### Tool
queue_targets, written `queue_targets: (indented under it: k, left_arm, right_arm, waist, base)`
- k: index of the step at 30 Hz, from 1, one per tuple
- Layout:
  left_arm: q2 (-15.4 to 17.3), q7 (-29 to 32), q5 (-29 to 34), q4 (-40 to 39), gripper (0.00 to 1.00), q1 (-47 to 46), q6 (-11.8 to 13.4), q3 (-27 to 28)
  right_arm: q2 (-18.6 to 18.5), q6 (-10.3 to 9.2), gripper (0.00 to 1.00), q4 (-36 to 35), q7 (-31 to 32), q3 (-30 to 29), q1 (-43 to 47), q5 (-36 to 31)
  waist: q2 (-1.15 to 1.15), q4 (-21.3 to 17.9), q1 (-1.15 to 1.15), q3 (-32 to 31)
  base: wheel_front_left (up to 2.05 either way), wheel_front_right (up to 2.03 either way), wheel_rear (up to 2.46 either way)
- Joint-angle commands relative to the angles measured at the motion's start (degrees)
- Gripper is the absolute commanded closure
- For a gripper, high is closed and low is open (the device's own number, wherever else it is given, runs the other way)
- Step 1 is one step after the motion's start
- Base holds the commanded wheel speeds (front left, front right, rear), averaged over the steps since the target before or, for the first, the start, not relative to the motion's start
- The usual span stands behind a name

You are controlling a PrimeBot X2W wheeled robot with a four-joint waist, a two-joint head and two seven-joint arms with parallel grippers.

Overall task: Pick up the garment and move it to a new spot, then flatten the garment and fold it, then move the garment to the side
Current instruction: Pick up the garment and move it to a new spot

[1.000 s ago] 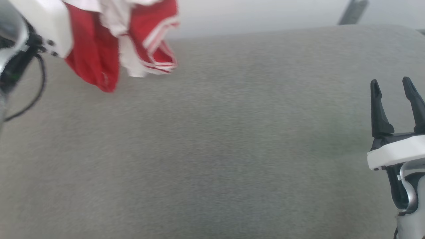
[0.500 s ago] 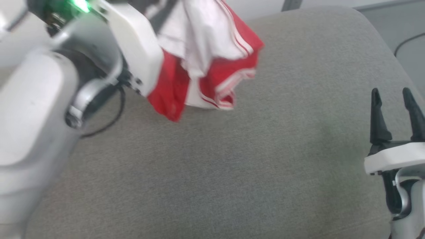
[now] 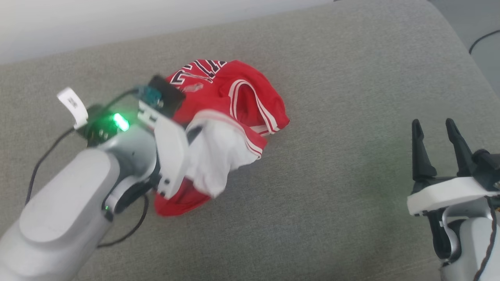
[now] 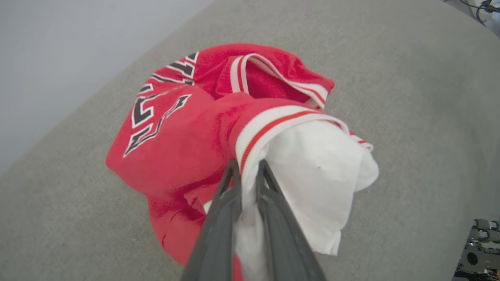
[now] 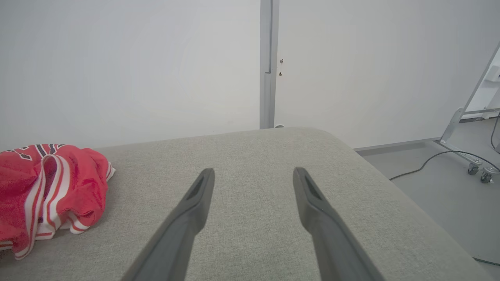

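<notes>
Lowered from where it hung a moment ago, the garment [image 3: 234,93] now lies crumpled on the grey padded worktop [image 3: 343,203], left of centre, lettering up. The left pincer [image 4: 248,169] is clamped on its white inner fabric beside the striped trim. The right pincer [image 3: 433,125] stands spread wide and empty, well apart to the right.

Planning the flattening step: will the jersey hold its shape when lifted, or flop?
Probably floppy: the jersey lies crumpled in loose folds on the cushion. Likely light: thin cloth where the left gripper pinches its edge. May drag on the textured cushion.
</notes>
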Motion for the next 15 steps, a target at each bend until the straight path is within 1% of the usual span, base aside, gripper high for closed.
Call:
queue_targets:
  k: [1, 4, 8, 9, 15]
  left_arm:
    - [0.11, -0.10, -0.31, 1.36, 1.00, 1.47, -0.42, -0.35]
    - [0.20, -0.77, -0.70, 5.10, 1.00, 3.18, -1.24, -1.08]
    - [-0.67, -1.47, -0.68, 10.32, 1.00, 4.26, -2.51, -2.52]
    - [-0.67, -1.47, -0.68, 10.32, 1.00, 4.26, -2.51, -2.52]
    - [-2.84, -2.39, -0.46, 17.88, 1.00, 3.94, -4.25, -4.98]
  right_arm:
    - [0.09, 0.00, 0.00, 0.36, -0.52, 0.44, -0.87, 0.10]
    - [0.12, 0.00, 0.00, 0.82, -0.74, 0.88, -1.49, 0.17]
    - [-0.39, 0.00, 0.00, 1.54, -0.96, 1.74, -2.45, 0.40]
    - [-0.39, 0.00, 0.00, 1.54, -0.96, 1.74, -2.45, 0.40]
    - [-0.83, 0.00, 0.00, 2.29, -1.01, 2.61, -3.71, 0.31]
  waist:
    - [0.00, 0.36, 0.00, 0.51]
    - [0.00, 0.79, 0.00, 1.26]
    - [0.00, 1.42, 0.00, 1.86]
    - [0.00, 1.42, 0.00, 1.86]
    - [0.00, 2.24, 0.00, 2.19]
  base:
    - [0.00, 0.00, 0.00]
    - [0.00, 0.00, 0.00]
    - [0.00, 0.00, 0.00]
    - [0.00, 0.00, 0.00]
    - [0.00, 0.00, 0.00]
